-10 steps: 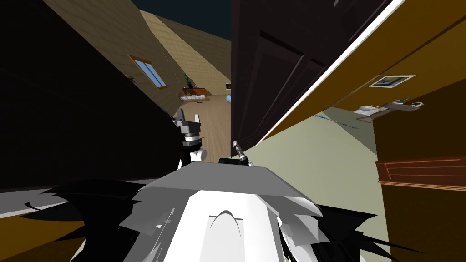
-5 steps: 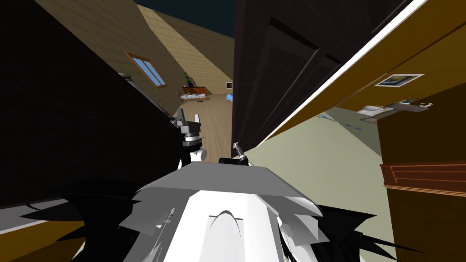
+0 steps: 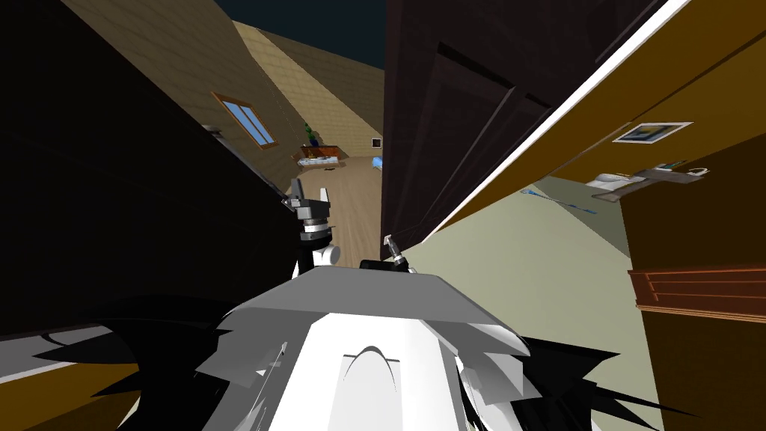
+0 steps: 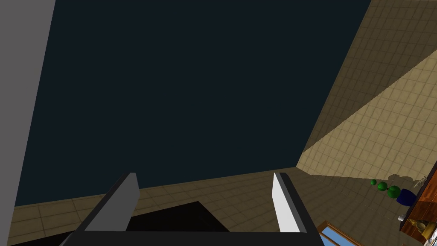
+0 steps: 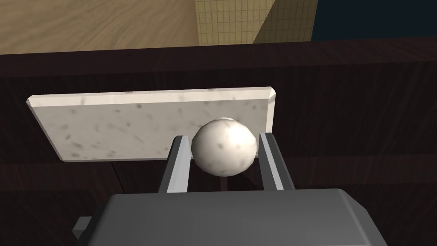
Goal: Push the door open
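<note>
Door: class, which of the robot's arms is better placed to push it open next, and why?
Right. The right gripper is shut on the knob of the dark door, so it can probably push from there. The left gripper stands open, off the door, holding nothing.

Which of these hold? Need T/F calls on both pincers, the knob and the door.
1. The right pincer is shut on the knob. True.
2. The left pincer holds the knob. False: it is open and empty.
3. The door is white. False: it is dark brown.
4. The knob sits on a pale speckled plate. True.
</note>
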